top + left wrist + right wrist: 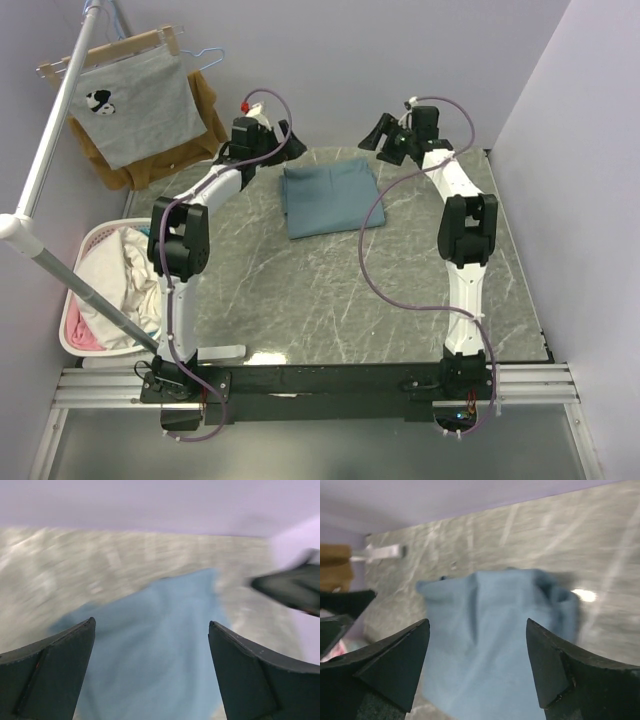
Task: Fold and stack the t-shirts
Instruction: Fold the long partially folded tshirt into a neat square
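The folded teal t-shirt (330, 196) sits flat at the far middle of the table (330, 310), left gripper (285, 142) and right gripper (380, 135) both spread wide and empty by its far corners, so they'd best lift straight up to avoid snagging the fold.

Laundry basket (67, 325), hung grey shirt (135, 100)

Right gripper (477, 625) jaws spread wide, nothing clamped. Folded teal t-shirt (495, 650) lies on the marbled table (520, 540), ahead of the gap between the jaws, far corner bunched. Outside one jaw: brown garment (335, 567) and a blurred dark shape, probably the left gripper (345, 605).
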